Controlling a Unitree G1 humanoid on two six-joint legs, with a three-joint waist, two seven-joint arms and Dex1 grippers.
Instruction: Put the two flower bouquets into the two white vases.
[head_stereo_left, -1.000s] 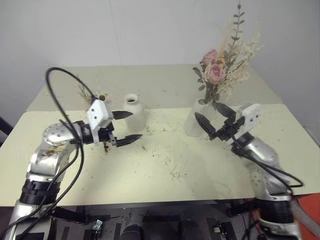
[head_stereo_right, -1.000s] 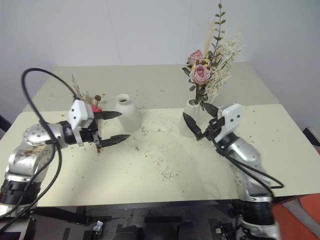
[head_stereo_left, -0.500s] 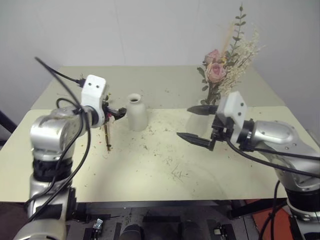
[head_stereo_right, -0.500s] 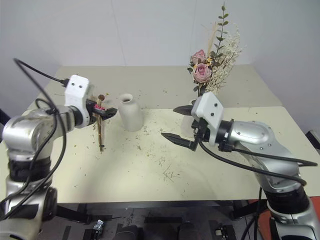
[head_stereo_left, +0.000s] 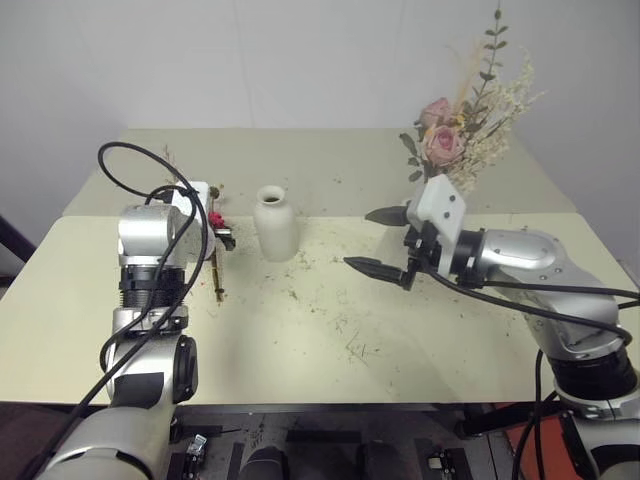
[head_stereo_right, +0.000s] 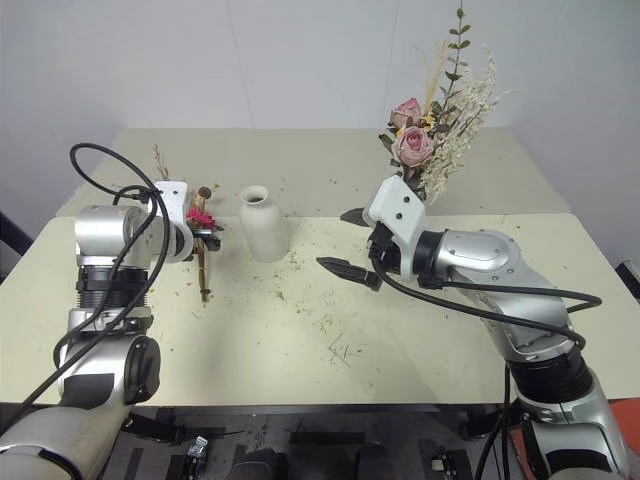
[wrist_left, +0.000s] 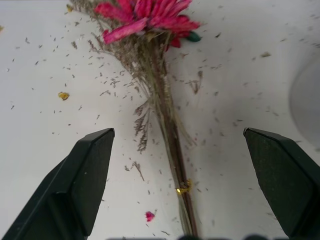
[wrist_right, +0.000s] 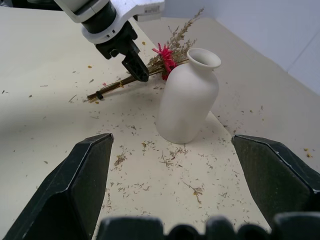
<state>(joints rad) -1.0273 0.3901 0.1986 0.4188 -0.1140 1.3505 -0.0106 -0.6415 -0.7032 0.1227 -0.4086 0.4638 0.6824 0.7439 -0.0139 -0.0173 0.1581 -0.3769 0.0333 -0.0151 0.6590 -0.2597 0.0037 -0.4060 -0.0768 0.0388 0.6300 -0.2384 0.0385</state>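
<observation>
Magenta bouquet (wrist_left: 155, 100) flat on table (head_stereo_right: 300, 330) left of bottle vase (head_stereo_right: 262, 224); my left gripper (wrist_left: 185, 185) spread above its stems. Right gripper (head_stereo_right: 345, 243) spread, empty, right of vase. Rose bouquet (head_stereo_right: 430, 120) upright beyond it

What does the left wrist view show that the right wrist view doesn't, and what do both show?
Left wrist view alone: the left tool, open, pointing down over the magenta bouquet's stems, with a small gold tie around them and crumbs on the table.

Right wrist view alone: the whole bottle-shaped white vase, upright and without flowers, framed by the open right tool, and the left tool from outside, above the stems.

Both: the magenta bouquet lying flat on the table beside that vase.
</observation>
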